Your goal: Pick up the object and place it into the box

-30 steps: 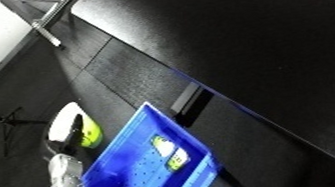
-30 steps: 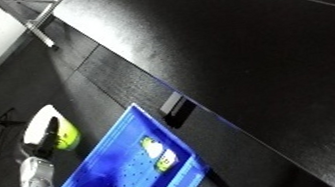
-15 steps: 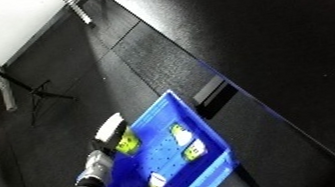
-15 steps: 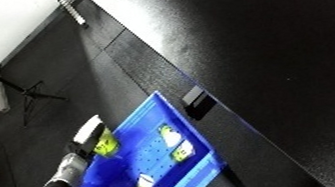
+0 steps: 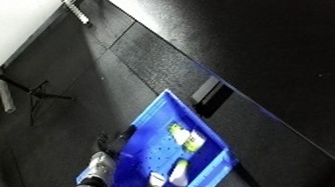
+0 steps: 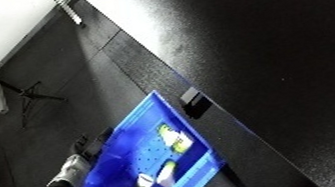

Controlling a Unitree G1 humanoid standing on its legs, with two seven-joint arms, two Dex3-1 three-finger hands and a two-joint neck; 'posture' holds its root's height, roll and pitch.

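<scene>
A blue bin (image 5: 153, 156) stands tilted in view beside the edge of a long black table (image 5: 273, 30). Several white and yellow-green objects lie inside it, one pair near the middle (image 5: 186, 137) and another pair near the lower end (image 5: 168, 177). My left hand (image 5: 113, 140) is black and sits at the bin's left rim, at the end of the silver forearm (image 5: 88, 178). Its fingers look relaxed and no bright object shows in them. My right hand is out of view.
A small black block (image 5: 211, 96) sits at the bin's far corner against the table edge. Metal stand legs (image 5: 3, 93) rise from the dark floor at the left. A pale upright panel (image 5: 5, 23) fills the top left corner.
The camera has swung. The white and yellow-green object that my left hand held over the bin's left rim is no longer in the hand, and the hand has dropped to the rim.
</scene>
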